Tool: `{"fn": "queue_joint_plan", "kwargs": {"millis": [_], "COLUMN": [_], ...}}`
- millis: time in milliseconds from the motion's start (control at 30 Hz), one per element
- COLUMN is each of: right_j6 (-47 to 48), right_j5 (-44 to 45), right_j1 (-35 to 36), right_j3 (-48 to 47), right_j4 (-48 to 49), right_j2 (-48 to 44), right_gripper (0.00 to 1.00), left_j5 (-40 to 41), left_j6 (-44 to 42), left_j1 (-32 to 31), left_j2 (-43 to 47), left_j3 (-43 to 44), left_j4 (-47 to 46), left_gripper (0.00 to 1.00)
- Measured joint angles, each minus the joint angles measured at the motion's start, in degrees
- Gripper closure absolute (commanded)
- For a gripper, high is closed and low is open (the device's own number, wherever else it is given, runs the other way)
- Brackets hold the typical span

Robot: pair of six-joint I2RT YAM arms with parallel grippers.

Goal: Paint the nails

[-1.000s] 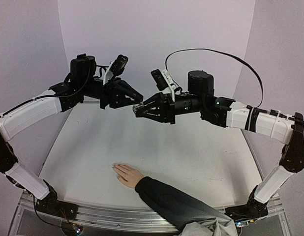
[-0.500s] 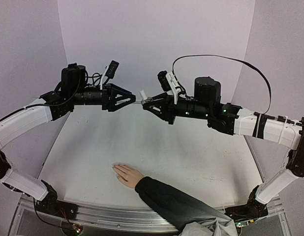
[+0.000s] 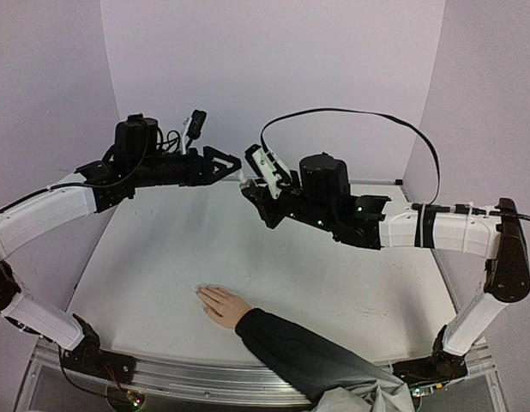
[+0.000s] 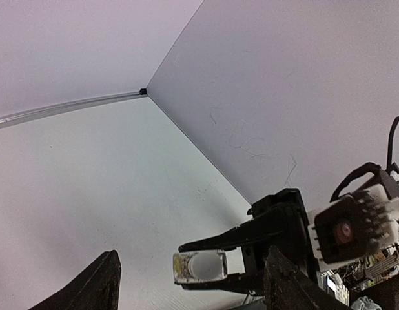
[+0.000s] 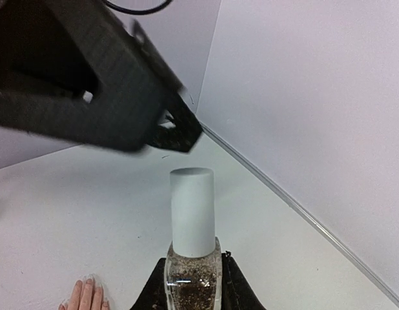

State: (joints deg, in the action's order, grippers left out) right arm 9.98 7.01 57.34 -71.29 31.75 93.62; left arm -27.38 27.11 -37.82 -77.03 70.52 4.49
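A light-skinned hand (image 3: pixel 222 305) in a dark sleeve (image 3: pixel 304 352) lies flat on the white table (image 3: pixel 162 249) near the front edge. Its nails are too small to make out from above. The fingertips (image 5: pixel 86 294) show at the bottom left of the right wrist view. My right gripper (image 3: pixel 250 190) is shut on a small glass bottle (image 5: pixel 193 278) of brown glitter polish with a white cap (image 5: pixel 192 210), held high over the table's back. My left gripper (image 3: pixel 233 165) is open just up and left of the cap, its dark fingers (image 4: pixel 99 284) standing wide on either side of the bottle (image 4: pixel 199 267).
Pale walls (image 3: pixel 274 69) close off the back and both sides, meeting the table at a corner seam (image 4: pixel 143 92). A black cable (image 3: pixel 351 112) loops above the right arm. The left gripper's body (image 5: pixel 90 84) hangs blurred above the bottle in the right wrist view.
My left gripper opened and came off the bottle's cap, drew back left, then returned close. The right arm swung left and lower with the bottle. The hand stayed put.
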Motion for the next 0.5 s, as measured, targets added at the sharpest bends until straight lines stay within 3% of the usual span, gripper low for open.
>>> {"fn": "queue_joint_plan", "kwargs": {"millis": [300, 500], "right_j6": [1.9, 2.2], "right_j5": [3.4, 4.2], "right_j1": [2.6, 2.8], "right_j3": [-2.6, -2.8], "right_j4": [0.0, -0.1], "right_j2": [2.2, 3.2], "right_gripper": [1.00, 1.00], "left_j5": [4.1, 5.5], "left_j6": [1.0, 2.8], "left_j1": [-2.8, -2.7], "left_j2": [-3.4, -3.5], "left_j3": [1.0, 1.0], "left_j4": [-0.1, -0.6], "left_gripper": [0.55, 0.83]}}
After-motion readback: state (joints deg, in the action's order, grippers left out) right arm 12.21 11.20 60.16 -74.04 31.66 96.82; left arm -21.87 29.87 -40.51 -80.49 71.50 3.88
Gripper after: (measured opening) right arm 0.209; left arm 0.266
